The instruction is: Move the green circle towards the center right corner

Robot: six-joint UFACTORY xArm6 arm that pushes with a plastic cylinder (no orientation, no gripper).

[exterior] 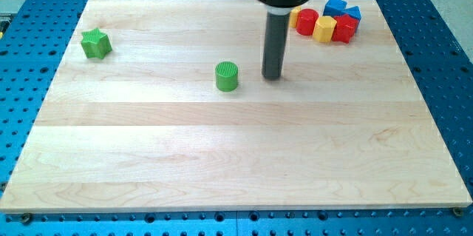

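Down on the board (89, 154), my tip (272, 78) grasps nothing, standing just to the view's right of the green circle (227, 76), apart from it.

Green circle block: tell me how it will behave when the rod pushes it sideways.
The green circle stands flat on its end, short and wide, so it should slide rather than tip or roll. Its round wall may let it slip off my tip if struck off-centre. The wooden board looks smooth, so it likely glides easily.

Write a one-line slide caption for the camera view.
My tip stands just right of the green circle, apart from it, on the wooden board.
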